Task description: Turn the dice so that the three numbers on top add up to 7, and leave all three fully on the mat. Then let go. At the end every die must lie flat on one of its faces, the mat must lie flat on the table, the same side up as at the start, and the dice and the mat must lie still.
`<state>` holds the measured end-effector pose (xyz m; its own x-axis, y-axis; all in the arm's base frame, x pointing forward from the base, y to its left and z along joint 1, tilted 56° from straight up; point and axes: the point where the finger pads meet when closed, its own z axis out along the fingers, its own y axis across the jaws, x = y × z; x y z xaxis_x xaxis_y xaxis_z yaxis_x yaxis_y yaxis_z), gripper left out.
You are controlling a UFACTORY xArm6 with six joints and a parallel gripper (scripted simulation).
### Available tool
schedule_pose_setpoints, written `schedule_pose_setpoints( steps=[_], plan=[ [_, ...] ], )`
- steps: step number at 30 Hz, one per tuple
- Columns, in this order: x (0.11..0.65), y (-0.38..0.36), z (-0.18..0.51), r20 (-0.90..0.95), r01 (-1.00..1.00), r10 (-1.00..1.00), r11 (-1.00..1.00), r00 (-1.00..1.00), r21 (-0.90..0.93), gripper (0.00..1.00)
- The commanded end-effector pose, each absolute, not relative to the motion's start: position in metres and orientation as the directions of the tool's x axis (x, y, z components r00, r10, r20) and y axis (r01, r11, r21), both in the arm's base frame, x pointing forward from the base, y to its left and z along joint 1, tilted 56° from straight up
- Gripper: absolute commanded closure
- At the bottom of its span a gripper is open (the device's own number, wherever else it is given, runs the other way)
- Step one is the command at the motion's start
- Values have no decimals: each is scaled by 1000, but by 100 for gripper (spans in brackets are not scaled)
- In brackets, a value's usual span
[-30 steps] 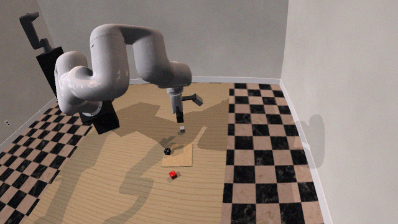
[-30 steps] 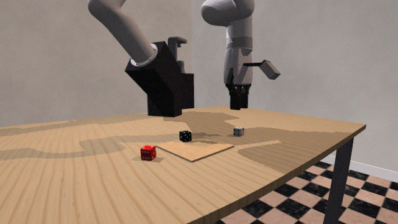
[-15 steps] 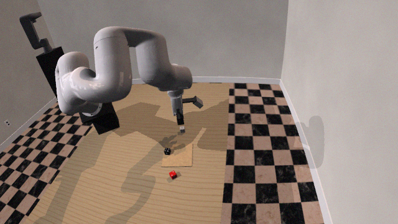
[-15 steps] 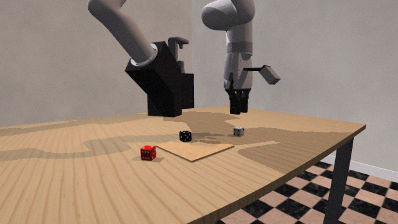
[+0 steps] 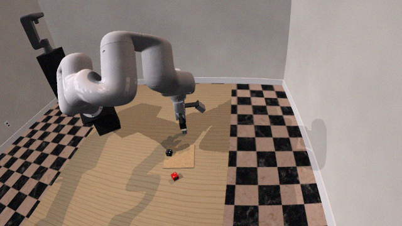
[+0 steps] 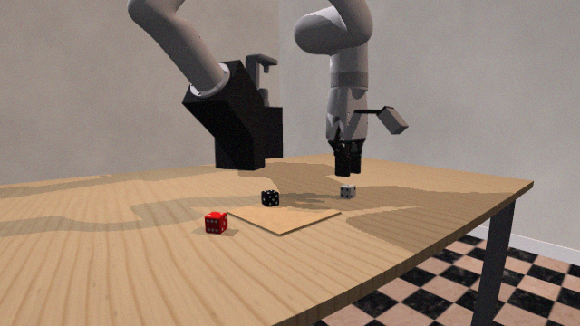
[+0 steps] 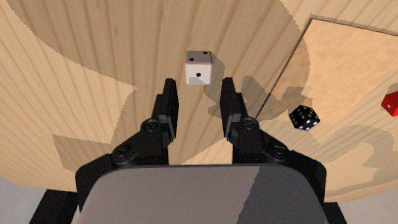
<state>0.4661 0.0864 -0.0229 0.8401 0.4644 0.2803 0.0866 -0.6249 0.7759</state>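
A white die (image 6: 347,191) (image 7: 198,67) lies on the bare wooden table (image 6: 113,272), off the mat and behind its far corner. My gripper (image 5: 183,130) (image 6: 348,169) (image 7: 199,91) hangs a little above the white die, open and empty, with the fingers to either side of it in the wrist view. A thin tan mat (image 5: 182,160) (image 6: 285,217) (image 7: 345,55) lies flat with nothing fully on it. A black die (image 5: 169,152) (image 6: 270,197) (image 7: 304,118) sits at the mat's edge, just off it or touching. A red die (image 5: 174,176) (image 6: 216,222) (image 7: 391,102) lies on the table in front of the mat.
The arm's black base (image 6: 245,131) stands at the back of the table. The table's right edge (image 6: 453,217) drops to a checkered floor (image 5: 267,157).
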Motion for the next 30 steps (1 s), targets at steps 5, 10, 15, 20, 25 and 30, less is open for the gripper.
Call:
schedule_pose_setpoints(
  steps=[5,10,15,20,25,30],
  plan=[
    [471,83,-27,282,87,466,-626,839,775,58],
    [474,80,-30,282,87,466,-626,839,775,58],
    [475,78,-31,282,87,466,-626,839,775,58],
    [476,77,-32,282,87,466,-626,839,775,58],
    [476,77,-32,282,87,466,-626,839,775,58],
    [476,77,-32,282,87,466,-626,839,775,58]
  ],
)
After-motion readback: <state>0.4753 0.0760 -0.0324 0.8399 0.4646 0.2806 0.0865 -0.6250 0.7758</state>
